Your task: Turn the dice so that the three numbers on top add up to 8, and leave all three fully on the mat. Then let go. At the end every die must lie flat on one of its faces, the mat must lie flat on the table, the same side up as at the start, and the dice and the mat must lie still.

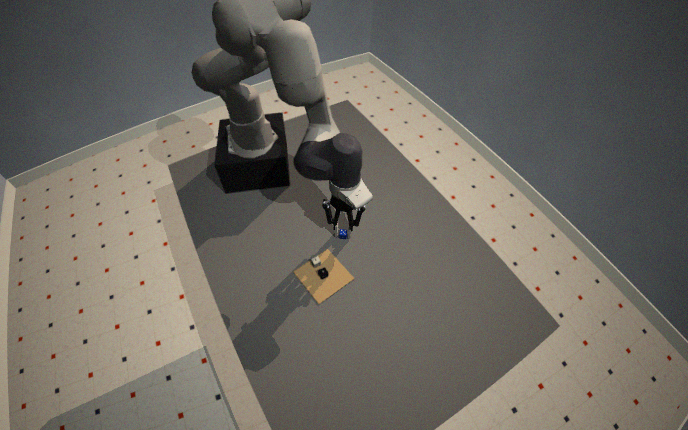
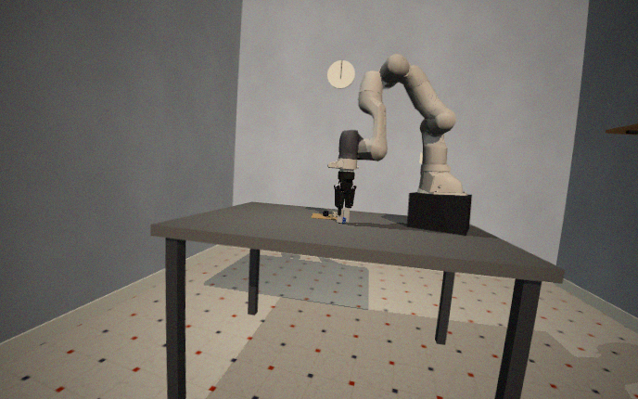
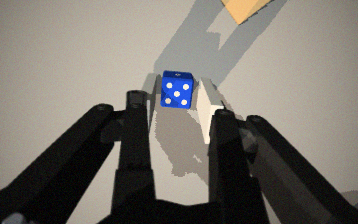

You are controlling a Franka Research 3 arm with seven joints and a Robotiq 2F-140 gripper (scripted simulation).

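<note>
The blue die [image 1: 343,234] [image 2: 344,220] [image 3: 176,94] lies on the table off the mat, five pips up in the wrist view and one pip on the side toward the mat. My gripper [image 1: 344,230] [image 2: 343,217] [image 3: 177,90] is partly open and low, its fingertips on either side of the blue die with a narrow gap at each side. The tan mat [image 1: 335,281] [image 2: 316,216] [image 3: 243,11] lies flat. The white die [image 1: 315,260] sits near its edge, with the black die [image 1: 322,273] close by, nearer its middle. I cannot read their top numbers.
The grey table [image 1: 405,304] [image 2: 282,230] extends around the mat. The robot's black base block [image 1: 253,174] [image 2: 440,212] stands at the back of the table in the top view. The arm's shadow falls across the table and part of the mat.
</note>
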